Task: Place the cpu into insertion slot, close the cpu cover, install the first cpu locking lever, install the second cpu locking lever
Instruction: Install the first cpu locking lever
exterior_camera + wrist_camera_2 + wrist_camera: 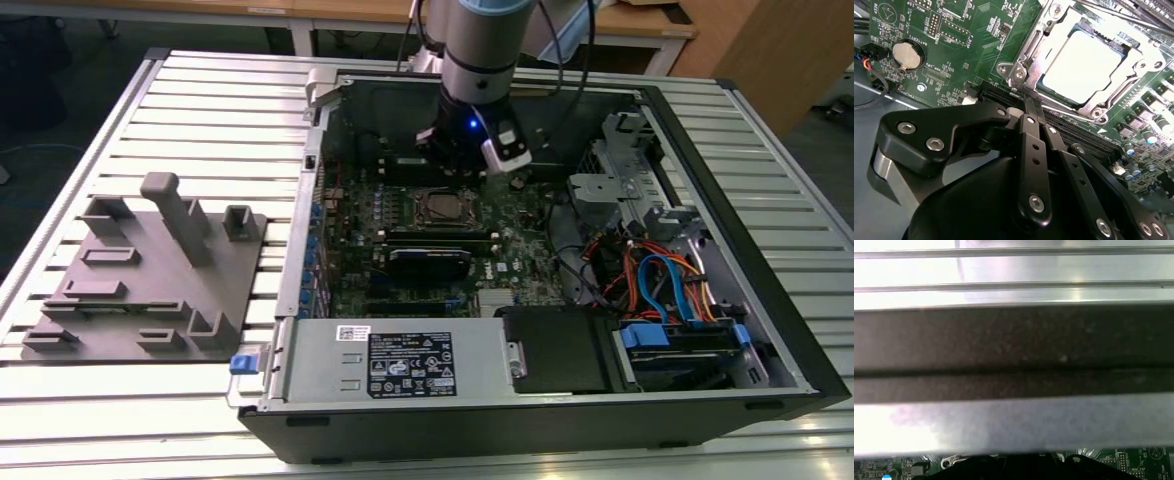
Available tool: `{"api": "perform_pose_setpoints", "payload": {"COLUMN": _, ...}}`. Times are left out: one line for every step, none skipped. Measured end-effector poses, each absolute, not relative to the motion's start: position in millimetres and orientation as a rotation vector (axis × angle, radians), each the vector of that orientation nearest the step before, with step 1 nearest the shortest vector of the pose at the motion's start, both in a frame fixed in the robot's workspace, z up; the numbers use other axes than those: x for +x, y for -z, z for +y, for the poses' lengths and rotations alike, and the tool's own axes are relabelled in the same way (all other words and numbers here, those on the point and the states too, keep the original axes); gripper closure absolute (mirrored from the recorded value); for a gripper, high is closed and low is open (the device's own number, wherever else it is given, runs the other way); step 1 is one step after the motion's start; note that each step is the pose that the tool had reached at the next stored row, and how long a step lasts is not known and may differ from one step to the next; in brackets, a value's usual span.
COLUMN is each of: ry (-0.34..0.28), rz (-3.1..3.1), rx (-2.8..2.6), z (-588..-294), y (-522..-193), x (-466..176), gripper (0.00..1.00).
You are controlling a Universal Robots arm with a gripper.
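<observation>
- One black gripper [1026, 102] hangs from my arm, low inside the open computer case [747, 250], just beside the small square black insertion slot [433, 207] on the green circuit board [979, 30].
- Its two thin black fingers [1031, 150] are pressed together with nothing between them. The tips come right up to the edge of the slot, near one shiny corner. I cannot tell if they touch it.
- In the second wrist view the small flat square cpu [1081, 67] with the pale silver top sits in the slot. The thin silver metal cpu cover [1104, 102] with the big square window lies flat around it, so I think the chip is in and the lid is down.
- A thin wire lever [1114, 15] runs along the far side of the slot. I cannot tell if it is hooked.
- What could go wrong: the tips are thin and smooth, so I think a wire lever could slip off them and spring back up. If I push at the wrong spot, the tips could scrape the green board or the little parts around the slot.
- Hard to see: the near lever is behind the fingers. The first wrist view is mostly pale metal slats [1014, 270] and a dark bar [1014, 340], with a little strip of board.
</observation>
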State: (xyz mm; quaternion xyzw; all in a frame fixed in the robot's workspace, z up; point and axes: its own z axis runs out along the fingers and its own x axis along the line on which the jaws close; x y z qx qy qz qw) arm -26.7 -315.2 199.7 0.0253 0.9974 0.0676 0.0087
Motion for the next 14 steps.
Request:
{"api": "perform_pose_setpoints", "payload": {"ry": -0.211, "rz": 3.116, "rx": 0.079, "z": -315.1, "y": -200.1, "x": -26.7, "gripper": 0.90}}
{"api": "perform_pose_setpoints", "payload": {"ry": -0.212, "rz": 3.116, "rx": 0.079, "z": -315.1, "y": -200.1, "x": -26.7, "gripper": 0.90}}
{"api": "perform_pose_setpoints", "payload": {"ry": -0.211, "rz": 3.116, "rx": 0.079, "z": -315.1, "y": -200.1, "x": -26.7, "gripper": 0.90}}
{"api": "perform_pose_setpoints", "payload": {"ry": -0.209, "rz": 3.116, "rx": 0.079, "z": -315.1, "y": -200.1, "x": -26.7, "gripper": 0.90}}
{"api": "perform_pose_setpoints", "payload": {"ry": -0.205, "rz": 3.116, "rx": 0.079, "z": -315.2, "y": -200.1, "x": -26.7, "gripper": 0.90}}
{"api": "perform_pose_setpoints", "payload": {"ry": -0.202, "rz": 3.116, "rx": 0.079, "z": -315.1, "y": -199.8, "x": -26.7, "gripper": 0.90}}
{"api": "perform_pose_setpoints", "payload": {"ry": -0.199, "rz": 3.117, "rx": 0.079, "z": -315.2, "y": -199.5, "x": -26.7, "gripper": 0.90}}
{"api": "perform_pose_setpoints", "payload": {"ry": -0.194, "rz": 3.117, "rx": 0.079, "z": -315.2, "y": -199.3, "x": -26.7, "gripper": 0.90}}
{"api": "perform_pose_setpoints", "payload": {"ry": -0.189, "rz": 3.117, "rx": 0.079, "z": -315.2, "y": -199.0, "x": -26.7, "gripper": 0.90}}
{"api": "perform_pose_setpoints", "payload": {"ry": -0.185, "rz": 3.117, "rx": 0.079, "z": -315.2, "y": -198.6, "x": -26.7, "gripper": 0.90}}
{"api": "perform_pose_setpoints", "payload": {"ry": -0.181, "rz": 3.117, "rx": 0.079, "z": -315.2, "y": -198.3, "x": -26.7, "gripper": 0.90}}
{"api": "perform_pose_setpoints", "payload": {"ry": -0.178, "rz": 3.118, "rx": 0.079, "z": -315.2, "y": -197.9, "x": -26.7, "gripper": 0.90}}
{"api": "perform_pose_setpoints", "payload": {"ry": -0.175, "rz": 3.118, "rx": 0.079, "z": -315.2, "y": -197.5, "x": -26.7, "gripper": 0.90}}
{"api": "perform_pose_setpoints", "payload": {"ry": -0.172, "rz": 3.118, "rx": 0.079, "z": -315.1, "y": -197.2, "x": -26.7, "gripper": 0.90}}
